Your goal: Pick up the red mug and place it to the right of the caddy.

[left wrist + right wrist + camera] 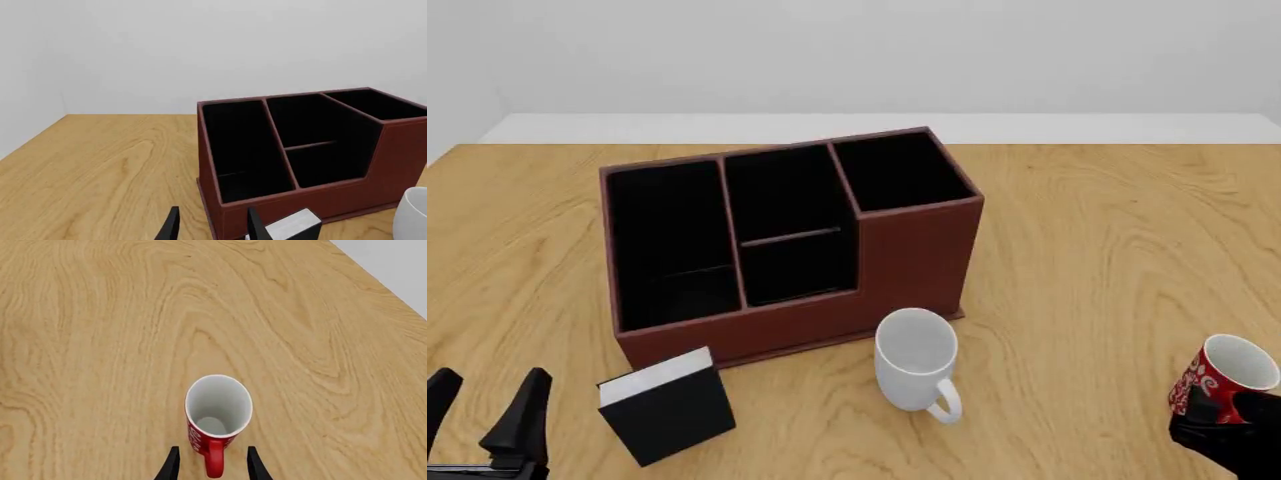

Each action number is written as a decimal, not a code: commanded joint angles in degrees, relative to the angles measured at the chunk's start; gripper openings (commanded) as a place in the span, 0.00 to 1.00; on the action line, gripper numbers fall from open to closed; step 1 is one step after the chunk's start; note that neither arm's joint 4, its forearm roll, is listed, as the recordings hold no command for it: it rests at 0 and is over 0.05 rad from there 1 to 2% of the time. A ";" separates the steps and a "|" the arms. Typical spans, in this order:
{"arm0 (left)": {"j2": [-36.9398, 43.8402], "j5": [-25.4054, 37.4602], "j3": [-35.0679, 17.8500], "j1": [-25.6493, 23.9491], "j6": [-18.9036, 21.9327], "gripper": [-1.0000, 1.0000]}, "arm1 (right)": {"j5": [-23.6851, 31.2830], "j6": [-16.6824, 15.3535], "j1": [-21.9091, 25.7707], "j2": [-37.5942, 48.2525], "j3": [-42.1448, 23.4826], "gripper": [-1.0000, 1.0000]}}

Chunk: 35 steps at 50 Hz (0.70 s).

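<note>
- Nearest the camera in the front view, at the right edge, the right gripper [212, 466] has its fingers [171, 466] on either side of the red mug's [1222, 379] handle. In the right wrist view the handle sits between them with a wide gap on each side — they are not clamped on it, only straddling it.
- The red mug stands upright, mouth up, white inside showing. Its base rests on the worktop [1094, 230].
- At the near left the left gripper [483, 405] hangs idle with its fingers spread and nothing between them.
- Just beyond it stands a small black box [667, 405] with a white top, close to the caddy's front left corner.
- A plain white mug [916, 357] stands near the caddy's front right corner, handle towards the camera.
- Farthest back sits the caddy [914, 245], dark red-brown with black-lined compartments that look empty.
- Progress, as I judge it: the grasp is at hand; the carry and the set-down are left. The mug is well apart from the caddy, near the worktop's front right — it needs to go farther back, onto the bare wood beside the caddy's right wall, steering around the white mug.
</note>
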 commanded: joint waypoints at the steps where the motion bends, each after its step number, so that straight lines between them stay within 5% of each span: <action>1: 0.00 0.00 0.00 0.00 0.00 1.00 | -3.61 -0.12 -0.64 4.32 0.04 1.00; 26: 0.00 0.00 0.00 0.00 0.00 1.00 | -7.02 0.95 -0.80 9.51 0.05 1.00; 27: 0.00 0.00 0.00 0.00 0.00 1.00 | -6.72 1.07 -0.77 9.20 0.05 0.00; 35: 0.00 0.00 0.00 0.00 0.00 1.00 | -6.96 1.12 -1.15 9.46 0.05 0.00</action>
